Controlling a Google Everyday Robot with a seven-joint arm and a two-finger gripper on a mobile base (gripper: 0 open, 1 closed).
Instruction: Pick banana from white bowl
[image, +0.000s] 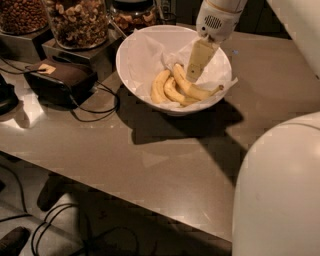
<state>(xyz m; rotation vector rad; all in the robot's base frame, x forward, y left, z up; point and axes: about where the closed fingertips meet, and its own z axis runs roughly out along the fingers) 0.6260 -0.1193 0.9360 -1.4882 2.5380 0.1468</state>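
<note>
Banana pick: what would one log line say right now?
hand: low inside white bowl, above banana | banana: lying in bowl | other bananas: two, beside it

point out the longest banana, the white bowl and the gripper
longest yellow curved banana (202, 93): camera view, middle, toward the stem
large round white bowl (120, 62): camera view, left rim
gripper (193, 76): camera view, tip, inside the bowl over the banana

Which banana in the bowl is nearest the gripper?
The longest banana, rightmost in the white bowl, with the thin stem; the gripper hangs directly over it.
</note>
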